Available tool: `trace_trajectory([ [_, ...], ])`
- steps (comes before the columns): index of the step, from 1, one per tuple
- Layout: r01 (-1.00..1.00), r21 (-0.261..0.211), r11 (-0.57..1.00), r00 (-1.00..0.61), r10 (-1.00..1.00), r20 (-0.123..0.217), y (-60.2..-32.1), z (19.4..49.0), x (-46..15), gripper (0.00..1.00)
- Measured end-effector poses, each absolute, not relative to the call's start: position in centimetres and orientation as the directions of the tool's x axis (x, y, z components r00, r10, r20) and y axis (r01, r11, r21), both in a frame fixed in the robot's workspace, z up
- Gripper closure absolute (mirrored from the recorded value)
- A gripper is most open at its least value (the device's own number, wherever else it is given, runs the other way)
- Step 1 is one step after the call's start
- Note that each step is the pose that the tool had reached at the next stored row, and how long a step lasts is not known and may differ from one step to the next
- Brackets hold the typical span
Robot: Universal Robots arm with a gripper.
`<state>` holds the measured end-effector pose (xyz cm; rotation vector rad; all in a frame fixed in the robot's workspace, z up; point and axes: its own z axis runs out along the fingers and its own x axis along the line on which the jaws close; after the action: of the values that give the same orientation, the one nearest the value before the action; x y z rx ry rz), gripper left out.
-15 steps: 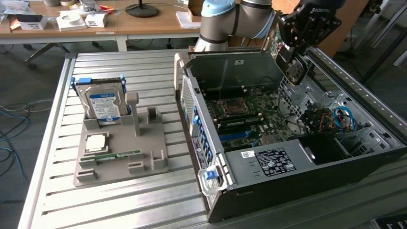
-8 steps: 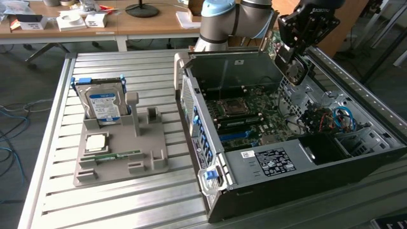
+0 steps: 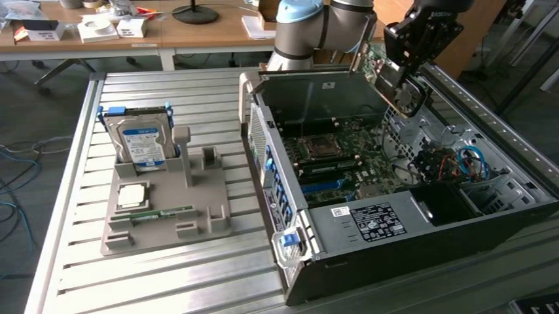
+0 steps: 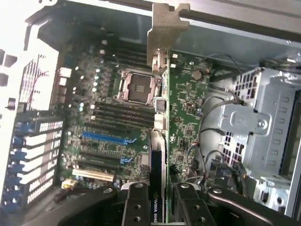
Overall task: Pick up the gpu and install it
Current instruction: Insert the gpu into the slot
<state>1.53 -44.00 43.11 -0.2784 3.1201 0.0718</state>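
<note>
Jaws clenched on the gpu (image 4: 157, 160), which hangs unseated above the open computer case (image 3: 315, 88), edge toward the motherboard (image 4: 108, 117), long axis running straight out from the jaws to its bracket (image 4: 164, 28).

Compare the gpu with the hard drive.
The gpu hangs in the gripper over the open case; the hard drive stands in the gray holder beside it. The gpu is a thin green board; the hard drive is a boxy, silver, blue-labelled block. The gpu is tilted; the hard drive is upright. Neither lies flat.
</note>
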Motion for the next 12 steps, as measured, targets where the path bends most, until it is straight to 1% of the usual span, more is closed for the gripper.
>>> trace_trajectory([
  [12,-0.370,0.032,0.929,-0.929,-0.369,-0.009,-44.00,43.10,1.47,0.74],
])
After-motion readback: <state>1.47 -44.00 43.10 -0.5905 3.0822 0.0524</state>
